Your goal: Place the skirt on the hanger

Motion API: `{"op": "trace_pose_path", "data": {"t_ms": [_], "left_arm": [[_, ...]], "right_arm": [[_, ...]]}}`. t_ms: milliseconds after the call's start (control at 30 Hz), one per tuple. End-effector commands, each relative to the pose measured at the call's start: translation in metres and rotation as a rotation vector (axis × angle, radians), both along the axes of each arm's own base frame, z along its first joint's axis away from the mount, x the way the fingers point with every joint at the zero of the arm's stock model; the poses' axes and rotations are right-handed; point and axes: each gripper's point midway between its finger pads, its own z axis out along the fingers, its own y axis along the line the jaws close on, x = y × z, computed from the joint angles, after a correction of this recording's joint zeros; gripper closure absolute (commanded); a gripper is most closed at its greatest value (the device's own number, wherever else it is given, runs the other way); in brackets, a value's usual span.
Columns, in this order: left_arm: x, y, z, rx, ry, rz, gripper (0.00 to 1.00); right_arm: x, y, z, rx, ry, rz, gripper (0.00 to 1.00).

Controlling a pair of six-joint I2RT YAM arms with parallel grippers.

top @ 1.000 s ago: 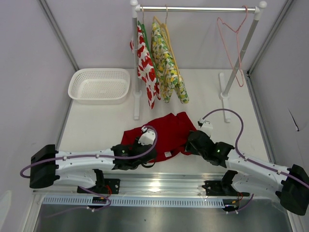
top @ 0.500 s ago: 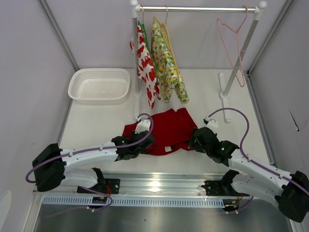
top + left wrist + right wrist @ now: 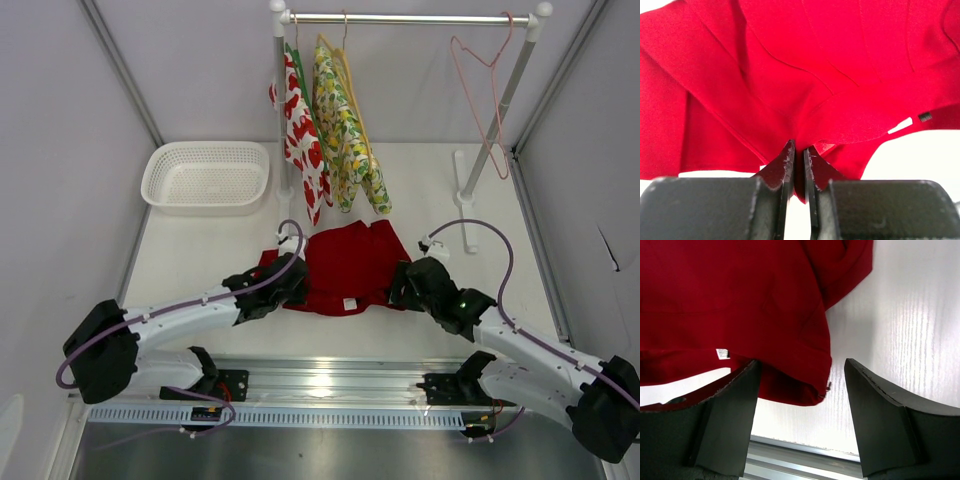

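On the desk (image 3: pixel 200 250), the left end effector (image 3: pixel 799 155) pinches a fold at the skirt's (image 3: pixel 350 265) eight-o'clock edge; the right end effector (image 3: pixel 801 362) gapes wide over its four-o'clock hem, holding nothing.

top: high, rear, looking down, far | wrists: close, low | shared: skirt (image 3: pixel 345 270)

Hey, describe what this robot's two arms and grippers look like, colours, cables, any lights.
The left arm and right arm have white links with black blocks at shoulder and wrist, each trailed by a purple cable. A small green light glows on the right wrist. The left gripper and right gripper carry dark wedge-shaped fingers with scuffed edges.
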Motion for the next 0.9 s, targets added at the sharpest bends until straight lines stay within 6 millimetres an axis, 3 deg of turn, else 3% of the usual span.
{"op": "trace_pose_path", "data": {"t_ms": [0,233,467,500,600,733,800,867], "left_arm": [[-0.001,-0.02,0.02,-0.148,-0.024,-0.074,0.87],[-0.002,-0.02,0.022,-0.164,-0.008,-0.099,0.89],[-0.008,-0.038,0.034,-0.275,0.009,-0.201,0.91],[-0.016,-0.044,0.037,-0.312,0.033,-0.249,0.92],[-0.024,-0.051,0.047,-0.396,0.064,-0.308,1.0],[-0.03,-0.055,0.066,-0.537,0.085,-0.368,1.0],[-0.031,-0.059,0.08,-0.627,0.062,-0.4,1.0],[-0.04,-0.057,0.082,-0.697,0.087,-0.443,1.0]], "right_arm": [[0.006,0.008,-0.002,0.017,-0.015,0.027,0.28],[0.009,0.015,-0.012,0.038,-0.013,0.03,0.35],[0.012,0.013,-0.032,0.015,0.015,0.035,0.4],[0.015,0.014,-0.031,0.025,0.004,0.031,0.41],[0.023,0.008,-0.034,0.033,0.007,0.014,0.48],[0.033,0.003,-0.027,0.06,0.0,-0.002,0.78],[0.038,-0.005,-0.022,0.053,-0.001,-0.03,0.82],[0.039,-0.013,-0.023,0.037,0.017,-0.05,0.85]]}}
